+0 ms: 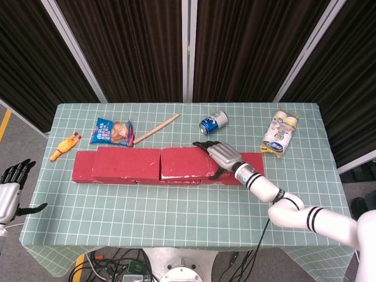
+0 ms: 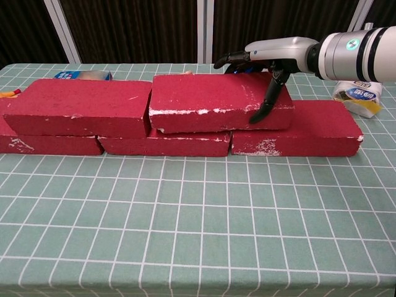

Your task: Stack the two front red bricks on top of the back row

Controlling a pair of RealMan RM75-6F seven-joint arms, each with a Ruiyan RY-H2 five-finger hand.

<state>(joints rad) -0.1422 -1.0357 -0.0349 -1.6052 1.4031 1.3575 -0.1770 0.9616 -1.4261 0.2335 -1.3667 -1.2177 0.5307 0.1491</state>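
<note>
Red rectangular brick with white-chipped edges, right-hand one of the upper pair (image 2: 213, 103): lies flat on the back row of red bricks (image 2: 297, 133), spanning the joint between the row's middle and right bricks, its left end touching or just beside the other upper brick. Right hand (image 1: 224, 157), silver back with black fingers (image 2: 265, 110): grips this brick at its right end, palm over the top, one finger down the front face, others reaching over the far edge.

Red rectangular brick, left-hand one of the upper pair (image 2: 80, 105): flat on the back row, left of the gripped brick, top faces level.

Back row: three red bricks end to end on the table, the right one projecting past the gripped brick's right end.

Green tablecloth with white grid lines (image 1: 176, 211): under the whole stack.

Blue drink can (image 1: 212, 122): on its side behind the gripped brick; lettering too small to read.
Pale wooden stick (image 1: 156, 128): lies slantwise behind the stack, left of the can.
Blue snack packet (image 1: 111, 131): behind the left upper brick; print illegible.
Yellow rubber chicken toy (image 1: 63, 146): left of the packet, near the table's left edge.
White-and-yellow wrapped pack of small bottles (image 1: 279, 133): behind and right of the gripped brick; blue label writing unreadable.

Left hand (image 1: 10, 191): off the table's left edge, well apart from the stack, fingers spread, holding nothing.
</note>
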